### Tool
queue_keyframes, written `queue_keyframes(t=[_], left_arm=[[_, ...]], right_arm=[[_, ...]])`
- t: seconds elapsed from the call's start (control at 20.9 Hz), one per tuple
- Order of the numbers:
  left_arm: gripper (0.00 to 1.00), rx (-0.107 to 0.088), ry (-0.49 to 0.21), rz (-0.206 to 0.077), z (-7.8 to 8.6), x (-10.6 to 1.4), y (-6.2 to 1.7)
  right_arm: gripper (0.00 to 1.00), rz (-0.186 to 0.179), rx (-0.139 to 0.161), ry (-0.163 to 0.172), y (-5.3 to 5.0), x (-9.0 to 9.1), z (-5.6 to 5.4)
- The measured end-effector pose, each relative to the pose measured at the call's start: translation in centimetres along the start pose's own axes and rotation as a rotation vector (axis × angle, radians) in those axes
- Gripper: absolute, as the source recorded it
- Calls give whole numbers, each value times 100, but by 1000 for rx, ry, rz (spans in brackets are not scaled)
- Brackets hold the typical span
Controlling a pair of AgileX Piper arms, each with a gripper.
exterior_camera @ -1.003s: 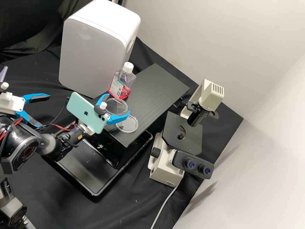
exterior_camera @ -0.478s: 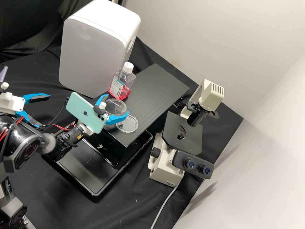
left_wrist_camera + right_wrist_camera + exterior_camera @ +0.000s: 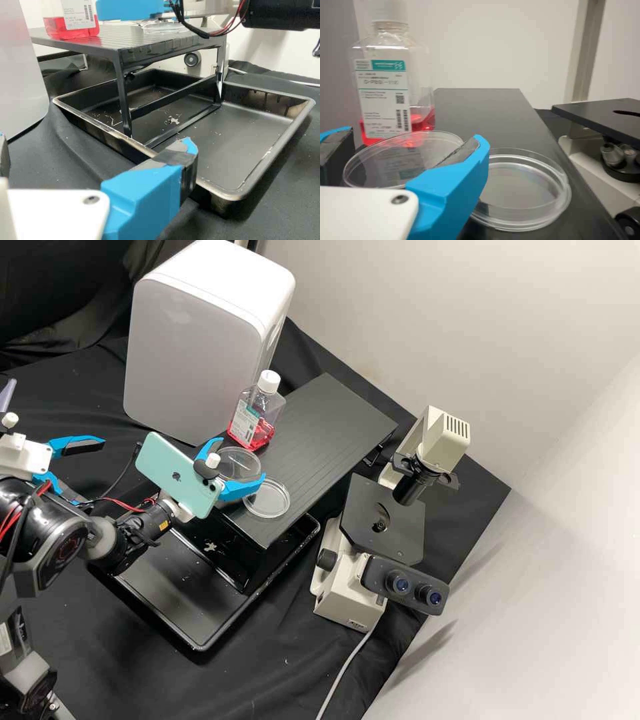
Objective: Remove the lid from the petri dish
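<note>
White box [image 3: 200, 333] far left; bottle w/ red liquid [image 3: 255, 415] on black shelf [image 3: 340, 420] over tray [image 3: 173, 593]; microscope [image 3: 380, 540] right.

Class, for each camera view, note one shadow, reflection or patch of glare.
High view: the microscope throws a soft grey shadow onto the pale surface beside it. Left wrist view: the glossy floor of the black tray reflects light. Right wrist view: the red liquid in the bottle shows through the clear lid.
</note>
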Motion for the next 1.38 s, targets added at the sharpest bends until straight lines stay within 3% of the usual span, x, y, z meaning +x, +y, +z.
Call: queue_keyframes(t=[0.38, 0.43, 1.19, 1.38], left_arm=[[100, 0, 0, 0, 0, 0, 0], [100, 0, 0, 0, 0, 0, 0], [100, 2, -9, -2, 24, 0, -5], [100, 1, 21, 5, 23, 0, -5]], right_arm=[[0, -1, -7, 11, -15, 13, -38], [100, -1, -9, 11, -15, 13, -38], [100, 5, -9, 5, 1, 15, -23], [100, 6, -9, 5, 3, 16, -22]])
